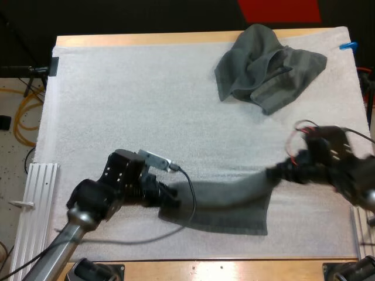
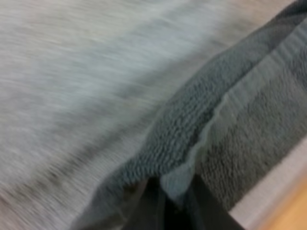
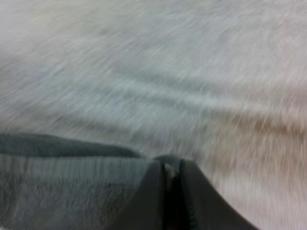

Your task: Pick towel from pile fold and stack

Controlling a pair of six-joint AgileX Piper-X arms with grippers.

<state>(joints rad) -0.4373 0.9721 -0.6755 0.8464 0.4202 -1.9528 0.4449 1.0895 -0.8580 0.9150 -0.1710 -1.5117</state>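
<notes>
A dark grey-green towel [image 1: 225,202] hangs stretched between my two grippers over the near part of the white mat [image 1: 135,111]. My left gripper [image 1: 171,196] is shut on the towel's left corner; in the left wrist view its fingers [image 2: 153,206] pinch the towel's edge [image 2: 230,124]. At the other end my right gripper [image 1: 273,173] is shut on the right corner, and the right wrist view has its fingers [image 3: 192,196] closed on the towel's edge [image 3: 72,177]. A crumpled towel [image 1: 266,69] of the same colour lies at the mat's far right.
A metal rail [image 1: 29,205] runs along the table's left side. The wooden table edge [image 1: 222,266] lies just in front of the held towel. Bare mat spreads between the held towel and the crumpled one.
</notes>
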